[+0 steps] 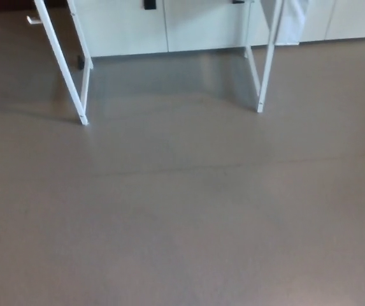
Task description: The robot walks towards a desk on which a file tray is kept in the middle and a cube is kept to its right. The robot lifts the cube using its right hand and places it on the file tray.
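Up top of your view: white desk legs (pixel 61 64), two pairs, feet on the floor; desktop cut off by the frame edge.
Behind them: pale cabinet fronts (pixel 195 25).
Floor (pixel 182 223): grey, fills your lower frame.
Hands: neither shows, so you can't tell pose or grip.
Cube, file tray: outside your frame.

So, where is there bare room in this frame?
Bare grey floor fills the frame up to the white desk legs and runs between them to the cabinets, the only crowded strip. No tray, cube or hand shows.
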Tool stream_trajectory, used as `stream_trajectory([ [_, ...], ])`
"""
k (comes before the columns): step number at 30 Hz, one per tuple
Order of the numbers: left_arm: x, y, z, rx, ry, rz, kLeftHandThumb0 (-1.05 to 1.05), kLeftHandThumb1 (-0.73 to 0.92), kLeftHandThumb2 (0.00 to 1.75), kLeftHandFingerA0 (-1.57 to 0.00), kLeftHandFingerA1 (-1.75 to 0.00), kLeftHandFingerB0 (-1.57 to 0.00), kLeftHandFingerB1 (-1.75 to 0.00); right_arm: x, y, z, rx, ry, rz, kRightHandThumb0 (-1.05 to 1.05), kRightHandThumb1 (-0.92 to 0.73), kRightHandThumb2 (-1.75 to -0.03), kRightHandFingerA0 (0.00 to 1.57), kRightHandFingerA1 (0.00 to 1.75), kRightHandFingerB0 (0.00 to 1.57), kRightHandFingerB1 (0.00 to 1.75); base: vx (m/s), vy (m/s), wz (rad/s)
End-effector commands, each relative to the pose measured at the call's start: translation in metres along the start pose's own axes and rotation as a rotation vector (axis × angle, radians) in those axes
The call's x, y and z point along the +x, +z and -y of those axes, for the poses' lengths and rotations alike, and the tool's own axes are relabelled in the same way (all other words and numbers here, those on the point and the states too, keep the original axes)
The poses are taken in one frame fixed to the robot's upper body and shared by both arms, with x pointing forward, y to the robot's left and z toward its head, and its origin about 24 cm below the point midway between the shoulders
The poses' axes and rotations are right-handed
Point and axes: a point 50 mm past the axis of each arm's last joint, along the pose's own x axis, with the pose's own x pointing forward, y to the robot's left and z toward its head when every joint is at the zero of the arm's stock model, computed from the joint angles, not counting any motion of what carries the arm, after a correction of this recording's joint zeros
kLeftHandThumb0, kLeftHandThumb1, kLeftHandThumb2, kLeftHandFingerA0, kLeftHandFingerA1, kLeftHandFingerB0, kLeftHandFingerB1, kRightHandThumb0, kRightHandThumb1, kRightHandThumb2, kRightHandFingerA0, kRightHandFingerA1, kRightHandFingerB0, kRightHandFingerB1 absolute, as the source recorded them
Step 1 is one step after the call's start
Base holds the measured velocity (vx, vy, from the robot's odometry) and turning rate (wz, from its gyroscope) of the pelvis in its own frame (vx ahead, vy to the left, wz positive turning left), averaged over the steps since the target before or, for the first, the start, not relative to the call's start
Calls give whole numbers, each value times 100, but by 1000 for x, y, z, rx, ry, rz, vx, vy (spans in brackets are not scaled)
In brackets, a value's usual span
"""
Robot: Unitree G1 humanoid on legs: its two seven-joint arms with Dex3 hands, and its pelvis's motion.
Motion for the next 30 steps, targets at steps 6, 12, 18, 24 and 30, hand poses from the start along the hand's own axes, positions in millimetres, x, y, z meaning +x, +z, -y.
stream_trajectory([
  [6, 1, 15, -5, -7, 45, 43, -78, 43, 144, -9, -87, 0, -81, 3, 2, 3, 46, -5, -22, -39, -36, -97, 0, 50, 3, 51, 360, 55, -19],
  [12, 1, 15, -4, -18, 36, 42, -76, 49, 146, -10, -87, 0, -79, 3, 2, 3, 33, -10, -28, -78, -57, -90, 35, 57, 5, 35, 555, 100, -42],
  [18, 1, 14, -4, 10, 45, 45, -82, 44, 147, -7, -89, 0, -83, 4, 4, 4, 29, -31, -13, -74, -67, -61, 30, 43, 11, 31, 341, 19, 5],
  [24, 1, 17, -5, 3, 42, 46, -84, 34, 141, -18, -94, 0, -83, 3, 7, 4, 20, -20, 12, -78, -55, -90, 30, 52, 7, 36, 491, -205, 34],
  [30, 2, 20, -3, 27, 40, 52, -79, 42, 143, -10, -88, 0, -81, 4, 8, 5, 23, -22, -2, -76, -68, -61, 45, 50, 9, 31, 407, -192, 14],
])
